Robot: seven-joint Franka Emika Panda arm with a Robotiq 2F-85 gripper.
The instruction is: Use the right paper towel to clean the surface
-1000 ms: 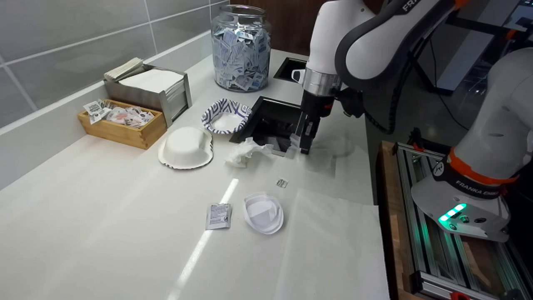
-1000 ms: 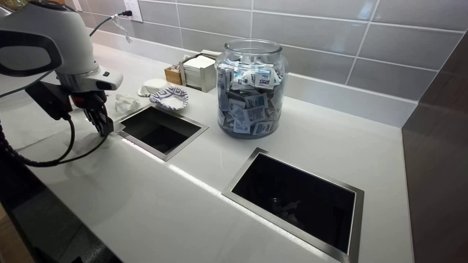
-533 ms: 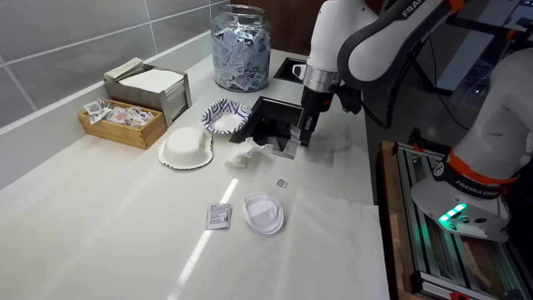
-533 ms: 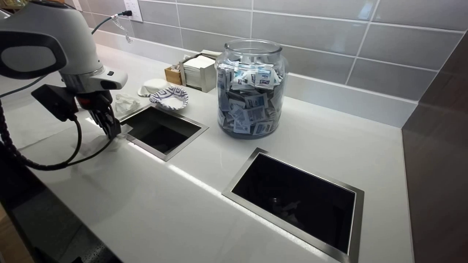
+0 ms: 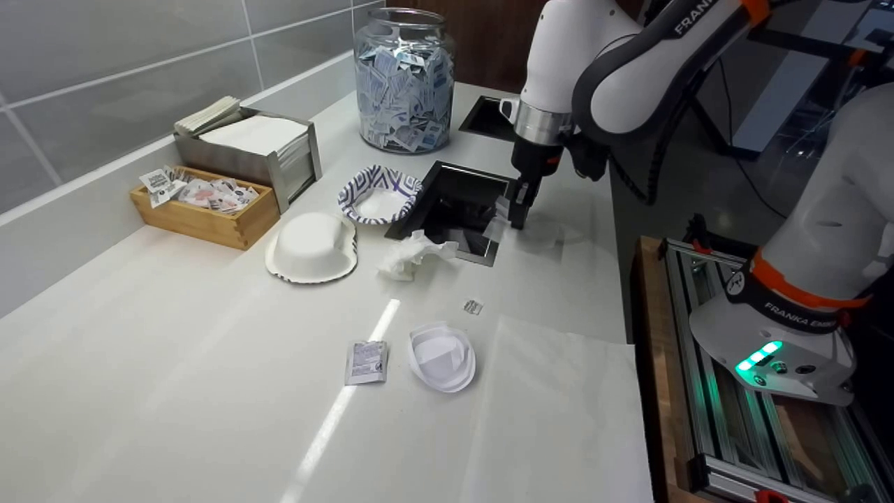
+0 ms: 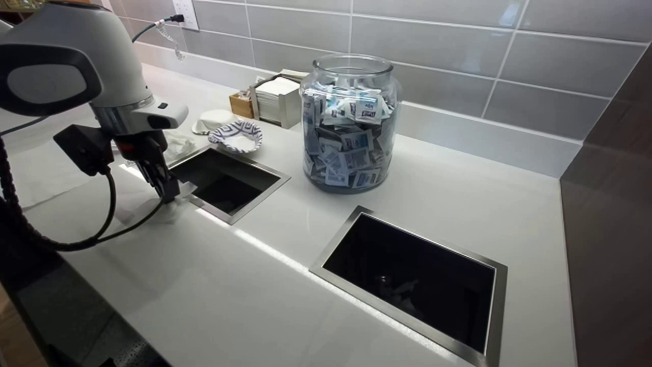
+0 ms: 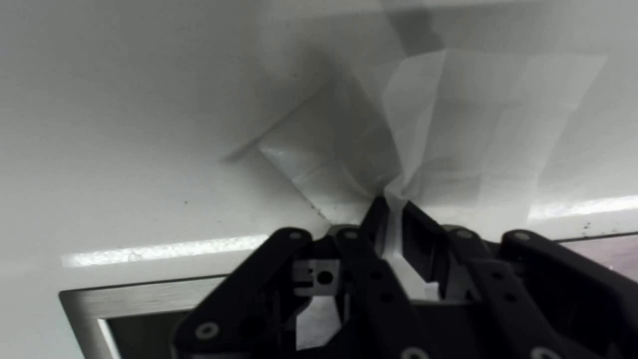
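My gripper (image 5: 518,222) points down at the counter beside the near rectangular opening. In the wrist view my gripper (image 7: 395,202) is shut on a thin white paper towel (image 7: 488,119), pinched into a fold between the fingertips. The towel spreads out on both sides over the counter. In an exterior view one corner of the paper towel (image 5: 497,222) lies over the opening's rim. My gripper (image 6: 170,196) hides part of the towel in an exterior view. A crumpled white paper towel (image 5: 412,257) lies left of the opening. The surface is a glossy white counter (image 5: 230,391) with tiny dark specks near the rim.
The near opening (image 6: 254,201) and a far opening (image 6: 407,311) are sunk in the counter. Two paper bowls (image 5: 380,199), a glass jar (image 5: 405,91), a napkin holder (image 5: 241,154) and a wooden box (image 5: 202,209) stand toward the wall. Packets (image 5: 367,362) and a white sheet (image 5: 559,419) lie nearer.
My gripper has slid along the opening's side toward the far opening, dragging the paper towel with it. It stays shut on the towel. The crumpled towel and bowls have not moved.
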